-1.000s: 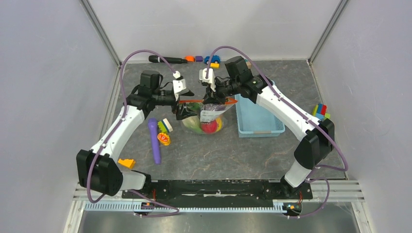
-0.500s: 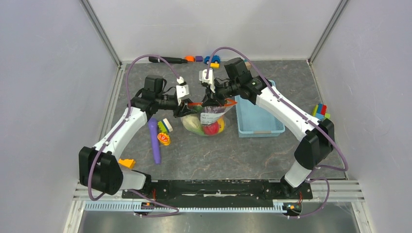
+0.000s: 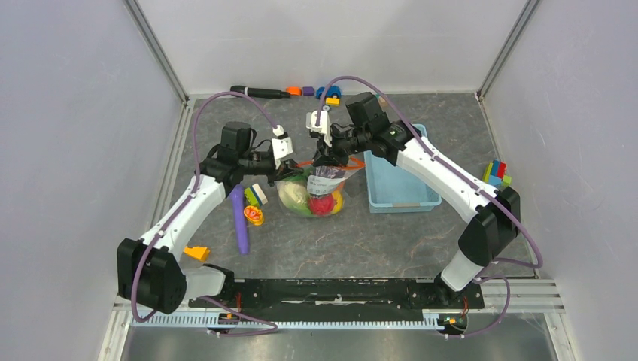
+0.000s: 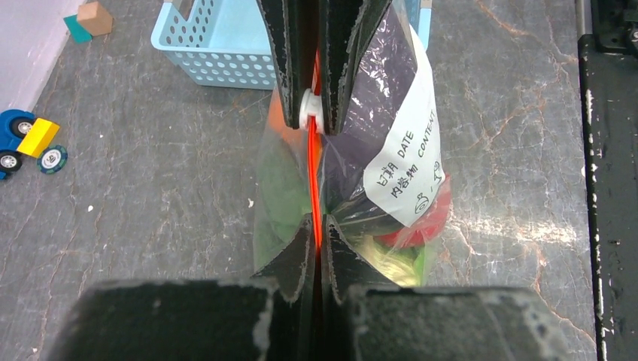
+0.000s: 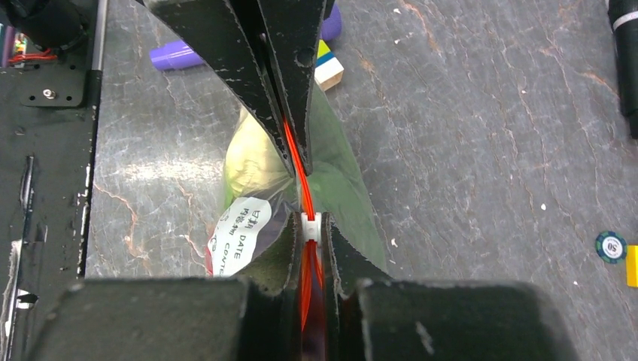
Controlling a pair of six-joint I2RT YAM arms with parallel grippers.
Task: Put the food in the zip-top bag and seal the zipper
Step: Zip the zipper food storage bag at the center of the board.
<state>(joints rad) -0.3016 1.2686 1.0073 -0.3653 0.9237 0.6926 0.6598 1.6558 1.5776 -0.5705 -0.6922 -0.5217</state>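
The zip-top bag [image 3: 312, 192] hangs between both grippers over the table, with its white label [image 4: 402, 165] facing the arms' side. The food shows through the plastic: pale green cabbage [image 5: 252, 162], a red piece [image 4: 430, 219], a yellow piece [image 4: 384, 259] and green [image 4: 280, 197]. My left gripper [image 3: 289, 170] [image 4: 317, 226] is shut on the zipper [image 4: 314, 180] near its left end. My right gripper [image 3: 332, 159] [image 5: 311, 226] is shut on the zipper [image 5: 302, 179] at its white slider [image 5: 311, 227]. The two grippers face each other along the strip.
A light blue basket [image 3: 399, 184] stands right of the bag. To the bag's left lie a long purple stick [image 3: 240, 218], small toy pieces [image 3: 255, 203] and an orange block [image 3: 197, 253]. At the back are a black microphone [image 3: 259, 92] and a toy car [image 4: 26, 139]. Blocks [image 3: 495, 171] sit far right.
My left gripper has gone from open to shut on the zipper's left part. The bag has sagged slightly lower and leftward. The right gripper keeps its grip.
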